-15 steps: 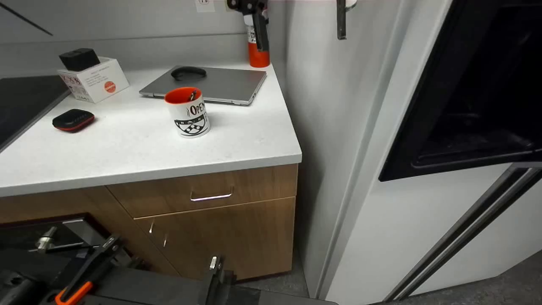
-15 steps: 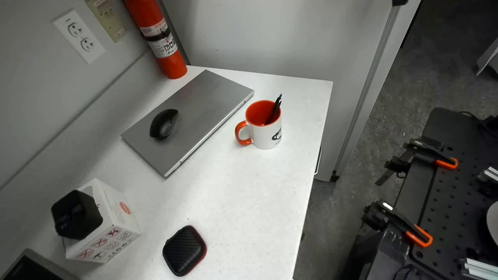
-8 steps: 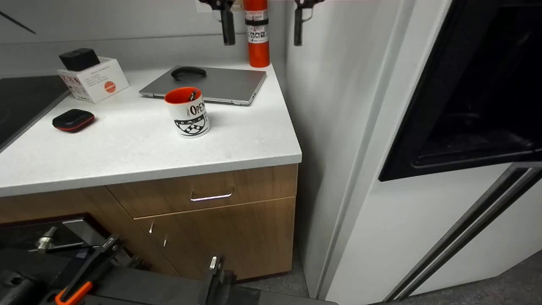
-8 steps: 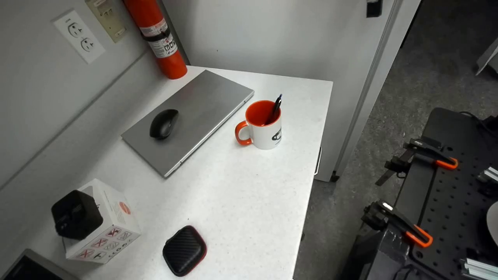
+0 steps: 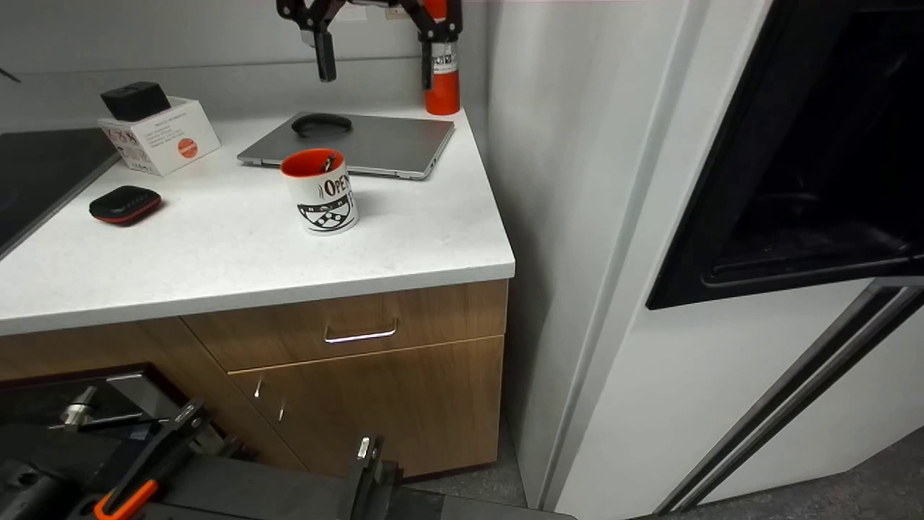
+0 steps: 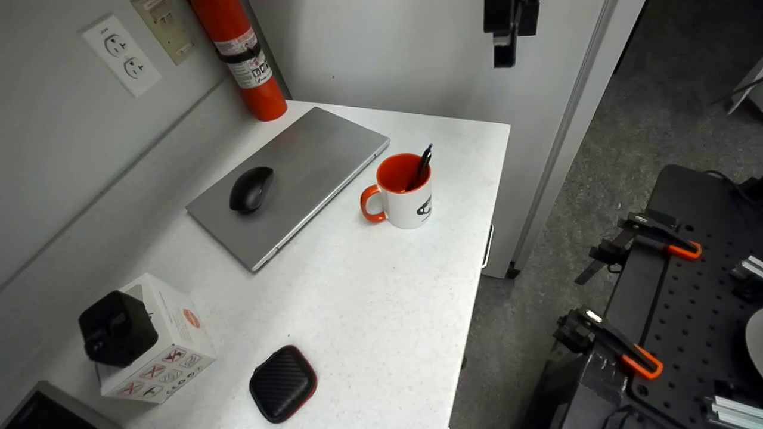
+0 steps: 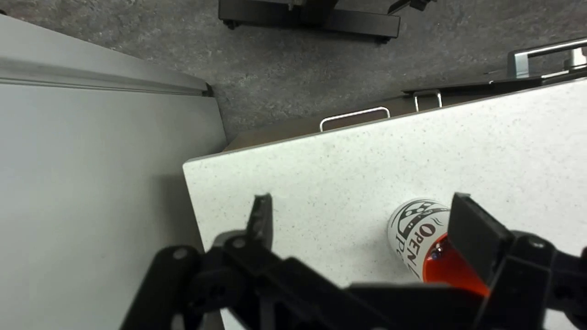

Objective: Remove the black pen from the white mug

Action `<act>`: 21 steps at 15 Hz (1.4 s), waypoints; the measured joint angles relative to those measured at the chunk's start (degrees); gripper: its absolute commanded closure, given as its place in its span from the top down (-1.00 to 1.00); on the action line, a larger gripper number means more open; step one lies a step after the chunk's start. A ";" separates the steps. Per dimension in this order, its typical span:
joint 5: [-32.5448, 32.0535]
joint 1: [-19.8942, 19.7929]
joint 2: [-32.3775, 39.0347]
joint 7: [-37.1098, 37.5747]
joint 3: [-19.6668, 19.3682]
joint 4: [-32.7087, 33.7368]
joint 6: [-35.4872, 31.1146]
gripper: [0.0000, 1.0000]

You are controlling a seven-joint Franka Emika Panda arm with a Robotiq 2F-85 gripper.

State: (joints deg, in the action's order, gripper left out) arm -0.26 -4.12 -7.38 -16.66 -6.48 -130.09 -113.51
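The white mug (image 5: pixel 326 206) stands upright on the counter, with black print on its side and a red inside. It also shows in an exterior view (image 6: pixel 407 208) and in the wrist view (image 7: pixel 412 229). The black pen (image 6: pixel 424 162) stands tilted in the mug, its upper end above the rim. In the wrist view the pen (image 7: pixel 436 252) shows end-on inside the rim. My gripper (image 5: pixel 377 83) is open and empty, above the counter and apart from mug and pen. In the wrist view the gripper (image 7: pixel 362 197) has its right finger covering part of the mug.
A grey laptop (image 6: pixel 310 161) with a black mouse (image 6: pixel 250 189) lies behind the mug. A white box (image 5: pixel 177 137) with a black block on top, a black case (image 5: pixel 125 205) and a red extinguisher (image 5: pixel 442 94) stand around. A tall grey panel (image 5: pixel 563 180) rises beside the counter.
In both exterior views my open gripper has moved left across the picture, toward the mug, and comes lower in one of them. The mug and pen have not moved.
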 measured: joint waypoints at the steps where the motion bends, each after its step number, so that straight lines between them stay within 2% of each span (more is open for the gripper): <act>1: 0.00 0.00 0.06 0.01 0.06 -0.08 0.00 1.00; 6: 1.15 -0.12 0.16 -0.08 -0.19 -0.17 -0.09 1.00; 13: 18.05 1.00 6.97 -4.62 1.03 1.10 -4.54 1.00; 21: 24.53 0.50 17.95 -5.24 2.47 7.26 -4.11 1.00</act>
State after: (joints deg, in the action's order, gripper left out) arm 24.27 -3.62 10.57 -21.90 -4.01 -122.83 -117.62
